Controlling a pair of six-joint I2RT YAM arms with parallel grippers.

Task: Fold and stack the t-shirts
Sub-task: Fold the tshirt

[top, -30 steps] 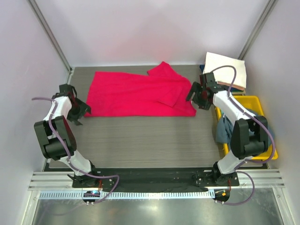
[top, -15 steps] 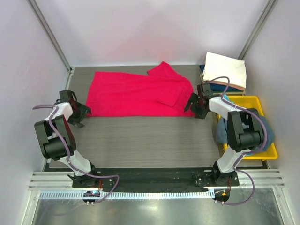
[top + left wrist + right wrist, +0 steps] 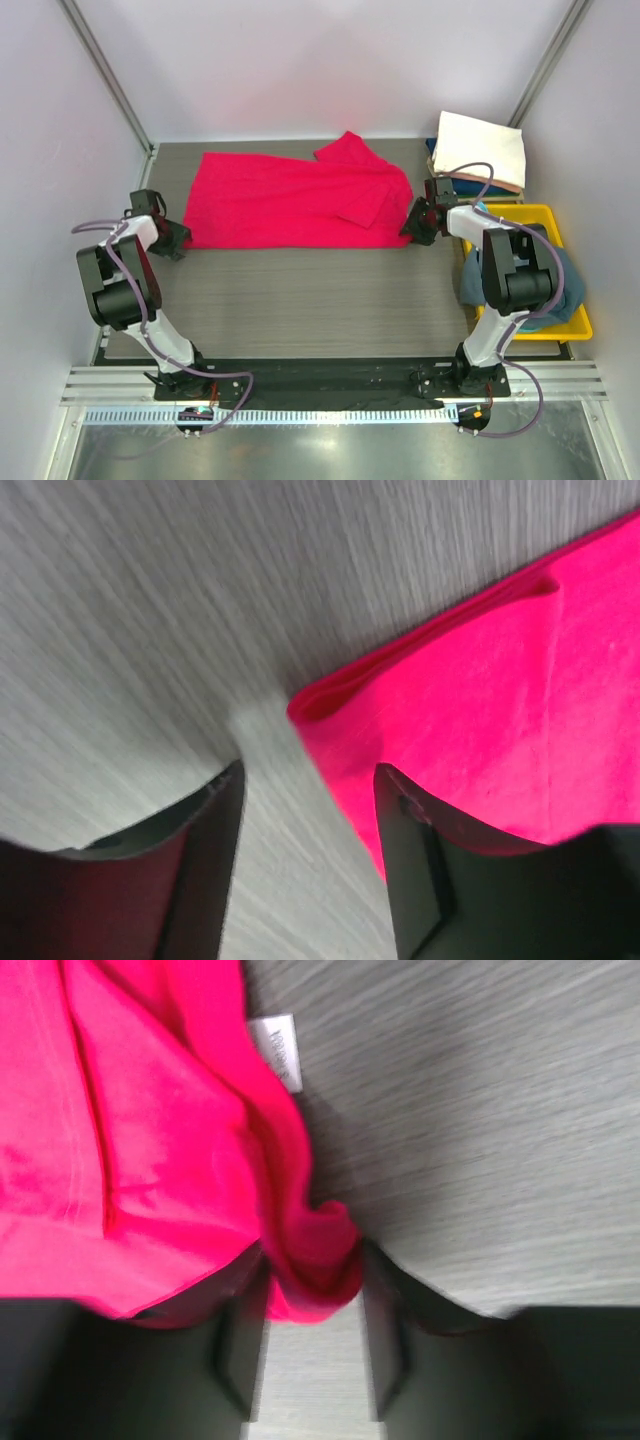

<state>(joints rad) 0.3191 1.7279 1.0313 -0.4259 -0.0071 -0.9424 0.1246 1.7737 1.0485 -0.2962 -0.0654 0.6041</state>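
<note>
A crimson-pink t-shirt [image 3: 290, 200] lies spread flat across the back of the table. My left gripper [image 3: 172, 238] is low at its near-left corner. In the left wrist view the left gripper [image 3: 310, 772] is open; one finger [image 3: 415, 830] is over the shirt's edge [image 3: 480, 710], the other rests on bare table. My right gripper [image 3: 414, 226] is at the shirt's near-right corner. In the right wrist view the right gripper [image 3: 312, 1265] has its fingers pressed against a bunched fold of the pink cloth [image 3: 315, 1250]. A white label [image 3: 277, 1048] shows at the hem.
A folded stack topped by a cream-white shirt [image 3: 482, 150] sits at the back right. A yellow tray [image 3: 540, 214] at the right holds a slate blue-grey shirt [image 3: 482, 275] hanging over its rim. Grey walls and frame posts close in the table.
Both grippers have dropped and moved in to the shirt's near corners. The right gripper's jaws have narrowed onto the bunched corner. The shirt has not shifted.
</note>
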